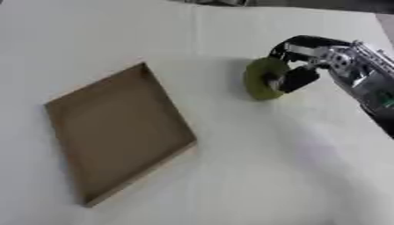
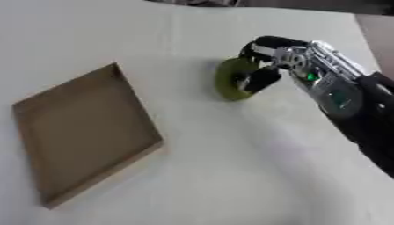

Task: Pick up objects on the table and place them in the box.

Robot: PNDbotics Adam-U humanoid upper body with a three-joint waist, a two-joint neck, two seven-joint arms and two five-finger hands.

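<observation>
Count: one olive-green ring (image 1: 260,79), one shallow brown cardboard box (image 1: 115,132), one robot hand in view.
Right hand (image 1: 296,66): it comes in from the right side on a black and silver arm (image 2: 338,96); its fingers (image 1: 298,78) are curled round the ring's rim and into its centre hole, so the hand is clamped on the ring.
Olive-green ring: a thick disc-like ring held on edge, its broad face turned away from the hand, toward the box side; whether its lower rim touches the table cannot be told.
Cardboard box: open-topped, low-walled, lying askew like a diamond, well apart from the hand on the side its fingertips face and nearer the camera; nothing shows inside it.
Left hand: it shows in neither view.
Surface: a plain white table (image 1: 254,176), with a faint crease running away from the camera just beside the ring; soft shadow lies beneath the arm.
Room: a thin dark strip (image 1: 323,3) runs beyond the table's far edge; its content is too blurred to tell.
</observation>
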